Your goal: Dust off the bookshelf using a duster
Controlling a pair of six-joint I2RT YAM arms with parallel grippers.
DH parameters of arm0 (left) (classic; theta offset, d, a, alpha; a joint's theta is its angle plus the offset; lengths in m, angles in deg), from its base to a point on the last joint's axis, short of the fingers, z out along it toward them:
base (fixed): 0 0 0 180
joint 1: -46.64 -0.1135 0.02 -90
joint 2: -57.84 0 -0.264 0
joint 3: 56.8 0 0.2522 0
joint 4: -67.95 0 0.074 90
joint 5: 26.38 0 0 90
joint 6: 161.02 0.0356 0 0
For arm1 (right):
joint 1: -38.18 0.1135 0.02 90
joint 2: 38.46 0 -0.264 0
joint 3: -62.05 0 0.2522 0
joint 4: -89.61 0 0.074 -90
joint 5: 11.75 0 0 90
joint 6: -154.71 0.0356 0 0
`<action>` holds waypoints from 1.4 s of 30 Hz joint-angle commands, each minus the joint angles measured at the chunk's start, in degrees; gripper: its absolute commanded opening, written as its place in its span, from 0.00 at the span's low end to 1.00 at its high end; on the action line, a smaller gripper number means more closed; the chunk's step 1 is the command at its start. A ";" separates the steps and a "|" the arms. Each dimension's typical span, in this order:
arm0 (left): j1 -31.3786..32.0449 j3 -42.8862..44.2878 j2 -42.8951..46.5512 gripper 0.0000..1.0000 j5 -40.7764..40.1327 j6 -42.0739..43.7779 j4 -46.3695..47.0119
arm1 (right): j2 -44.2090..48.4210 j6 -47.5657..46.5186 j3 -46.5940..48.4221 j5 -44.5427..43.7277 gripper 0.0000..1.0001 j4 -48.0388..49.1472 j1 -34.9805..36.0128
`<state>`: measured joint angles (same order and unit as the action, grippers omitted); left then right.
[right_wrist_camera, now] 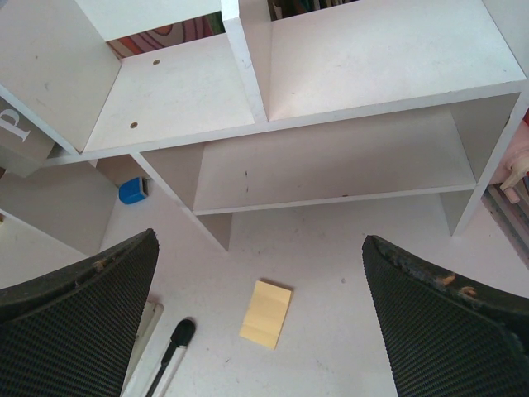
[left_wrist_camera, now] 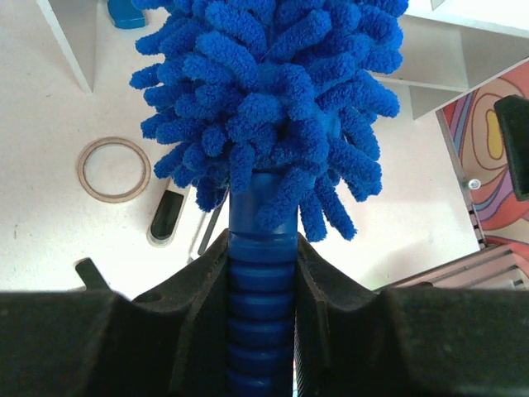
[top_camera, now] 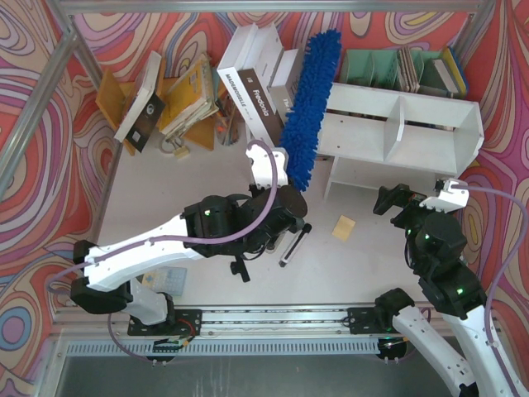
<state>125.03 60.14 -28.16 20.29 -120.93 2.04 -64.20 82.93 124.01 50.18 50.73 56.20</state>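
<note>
The blue fluffy duster [top_camera: 312, 103] runs lengthwise from the arm toward the back wall, its head beside and over the left end of the white bookshelf [top_camera: 413, 136]. My left gripper [top_camera: 291, 184] is shut on its ribbed blue handle [left_wrist_camera: 263, 273], black fingers [left_wrist_camera: 198, 289] pressed on both sides, and the duster's head [left_wrist_camera: 264, 91] fills the view above. In front of the bookshelf [right_wrist_camera: 331, 165] my right gripper [right_wrist_camera: 258, 248] stands open and empty, in the top view right gripper [top_camera: 393, 199] near the shelf's lower right part.
A yellow note pad [top_camera: 344, 227] and a black-and-white pen [top_camera: 291, 244] lie on the table before the shelf. Books [top_camera: 248, 87] lean at the back left, near a wooden rack [top_camera: 186, 95]. A green organizer [top_camera: 372, 66] stands behind. A tape ring [left_wrist_camera: 114, 169] lies nearby.
</note>
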 commanded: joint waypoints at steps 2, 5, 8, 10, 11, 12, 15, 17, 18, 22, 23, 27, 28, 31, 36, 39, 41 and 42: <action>-0.93 0.77 2.49 0.00 -7.47 -0.52 1.62 | -0.02 -0.55 0.15 -1.10 0.99 2.12 -0.05; -0.91 -0.22 2.41 0.00 -7.09 -0.96 1.78 | -0.02 -0.55 0.16 -1.19 0.99 2.06 0.00; -0.91 -2.26 2.13 0.00 -5.76 -1.90 2.34 | 0.08 -0.55 0.18 -1.23 0.99 2.08 -0.02; -0.95 -3.83 1.50 0.00 -4.57 -3.02 2.10 | 0.12 -0.55 0.18 -1.27 0.99 2.07 0.00; -0.93 -4.43 1.13 0.00 -4.12 -3.81 1.72 | 0.12 -0.56 0.14 -1.32 0.99 2.02 0.00; -0.90 -5.08 0.92 0.00 -3.48 -4.52 1.39 | 0.20 -0.55 0.14 -1.29 0.99 2.00 0.00; -0.94 -7.02 0.41 0.00 -1.67 -6.06 1.48 | 0.16 -0.56 0.13 -1.35 0.99 2.04 -0.01; -0.93 -7.52 0.33 0.00 -1.01 -6.47 1.69 | 0.16 -0.55 0.14 -1.36 0.99 2.01 -0.02; -0.92 -7.41 0.25 0.00 -0.93 -6.40 1.73 | 0.16 -0.55 0.16 -1.37 0.99 1.95 -0.02; -0.92 -5.48 0.14 0.00 -1.49 -4.79 1.96 | 0.17 -0.56 0.13 -1.26 0.99 1.97 -0.04; -0.95 -4.66 0.06 0.00 -1.76 -4.28 1.87 | 0.16 -0.58 0.18 -1.23 0.99 1.97 -0.02; -0.92 -1.66 0.23 0.00 -3.19 -1.56 2.02 | 0.25 -0.56 0.14 -1.41 0.99 1.92 -0.01; -0.94 -1.05 0.36 0.00 -3.57 -0.92 2.21 | 0.33 -0.55 0.13 -1.45 0.99 1.95 -0.03; -0.90 -0.12 1.55 0.00 -4.82 0.90 2.88 | 0.41 -0.60 0.15 -1.49 0.99 1.96 0.00; -0.89 1.33 3.44 0.00 -6.53 3.58 2.52 | 0.43 -0.65 0.05 -1.48 0.99 2.06 -0.06; -0.92 0.53 4.88 0.00 -7.37 3.90 2.56 | 0.48 -0.67 0.05 -1.39 0.99 2.13 -0.05; -0.89 -0.29 5.38 0.00 -6.80 4.31 3.53 | 0.36 -0.68 0.05 -1.37 0.99 2.14 0.00; -0.93 -0.52 5.35 0.00 -6.30 4.44 3.87 | 0.30 -0.66 0.05 -1.37 0.99 2.16 -0.03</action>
<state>124.89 59.50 -25.60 19.00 -117.55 4.38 -64.20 82.91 124.01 49.76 50.75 56.20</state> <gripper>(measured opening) 0.344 0.986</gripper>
